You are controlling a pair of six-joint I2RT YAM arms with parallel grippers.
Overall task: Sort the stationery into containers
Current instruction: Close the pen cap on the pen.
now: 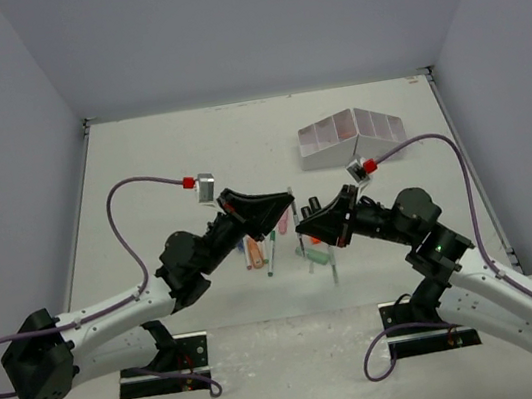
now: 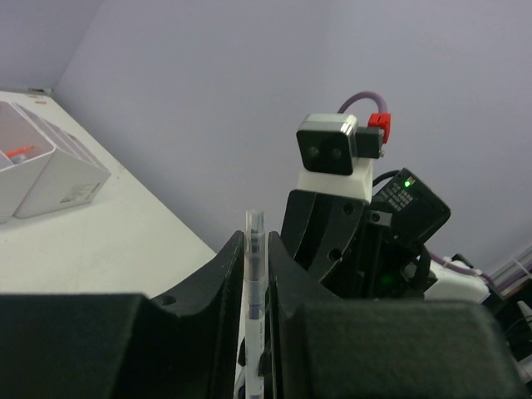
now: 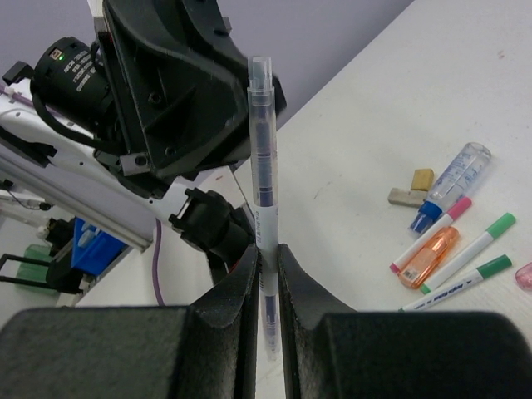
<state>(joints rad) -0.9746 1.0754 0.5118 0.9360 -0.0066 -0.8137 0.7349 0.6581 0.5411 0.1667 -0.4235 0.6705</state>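
My left gripper [image 2: 256, 241] is shut on a clear pen [image 2: 253, 274] with a dark blue core and a white label, near its clear end. My right gripper [image 3: 266, 253] is shut on what looks like the same pen [image 3: 262, 166], lower on its barrel. The two grippers [image 1: 286, 199] [image 1: 302, 224] meet tip to tip above the table's middle. More stationery [image 1: 268, 245] lies below them: an orange highlighter [image 3: 428, 256], green-capped pens [image 3: 478, 241], a pink-capped pen [image 3: 434, 234] and tan blocks [image 3: 411, 189]. The white organizer [image 1: 352, 135] stands at the back right, also in the left wrist view [image 2: 50, 174].
A clear tube with a blue cap [image 3: 453, 183] lies by the tan blocks. A red item [image 2: 17, 152] lies in one organizer compartment. Grey walls close the table at the back and sides.
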